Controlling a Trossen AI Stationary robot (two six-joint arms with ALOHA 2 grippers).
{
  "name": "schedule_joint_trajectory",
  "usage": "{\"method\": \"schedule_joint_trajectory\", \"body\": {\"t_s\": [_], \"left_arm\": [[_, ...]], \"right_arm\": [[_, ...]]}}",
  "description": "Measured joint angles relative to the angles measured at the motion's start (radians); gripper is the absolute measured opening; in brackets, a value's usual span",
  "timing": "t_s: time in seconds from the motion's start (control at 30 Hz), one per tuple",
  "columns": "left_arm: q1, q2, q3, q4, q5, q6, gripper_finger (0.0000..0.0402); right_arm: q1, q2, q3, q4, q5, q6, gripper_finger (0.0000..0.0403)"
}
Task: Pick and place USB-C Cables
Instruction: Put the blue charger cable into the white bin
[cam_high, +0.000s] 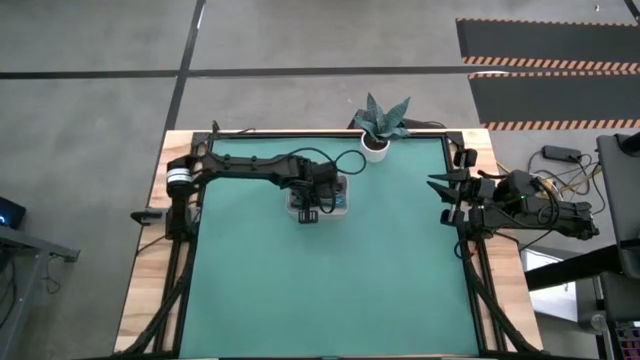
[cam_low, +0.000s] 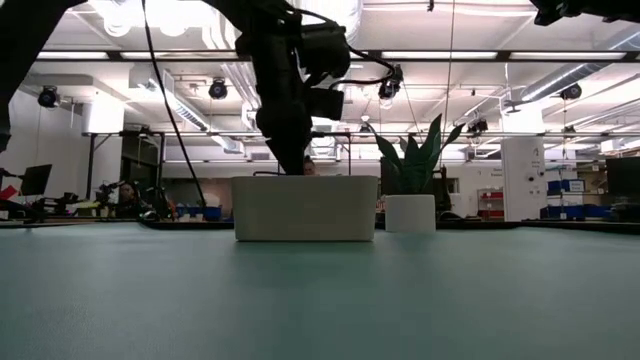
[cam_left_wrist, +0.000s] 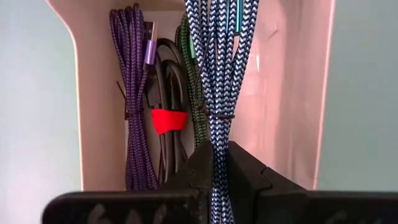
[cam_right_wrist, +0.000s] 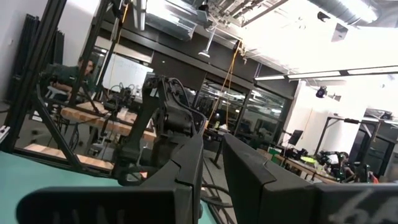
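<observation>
The white tray (cam_high: 343, 186) (cam_low: 305, 208) stands on the green mat near the far edge. In the left wrist view it holds a purple cable bundle (cam_left_wrist: 134, 93), a black bundle with a red tie (cam_left_wrist: 166, 119) and a dark green bundle (cam_left_wrist: 196, 93), lying side by side along its floor. My left gripper (cam_high: 308, 212) (cam_low: 290, 165) (cam_left_wrist: 219, 168) reaches down into the tray and is shut on the teal-and-white braided bundle (cam_left_wrist: 221, 62). My right gripper (cam_high: 445, 200) (cam_right_wrist: 211, 174) waits open at the table's right edge. My left gripper pinches the teal bundle between its two fingers (cam_left_wrist: 245, 171), just past the thin black tie (cam_left_wrist: 221, 117) around its middle. The fingers come from above, pointing down into the tray, and lie across the bundle. The bundle runs along the tray over its right half, beside the green one.
A potted plant in a white pot (cam_high: 375, 148) (cam_low: 410, 212) stands just right of the tray at the far edge. The green mat (cam_high: 330, 280) stretches open toward the near edge. People and benches show in the room beyond the table.
</observation>
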Motion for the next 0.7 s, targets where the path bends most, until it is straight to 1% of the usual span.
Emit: {"method": "schedule_joint_trajectory", "body": {"t_s": [0.7], "left_arm": [[0.006, 0.001, 0.0, 0.006, -0.002, 0.0, 0.0008]], "right_arm": [[0.0, 0.0, 0.0, -0.008, 0.025, 0.0, 0.0054]]}}
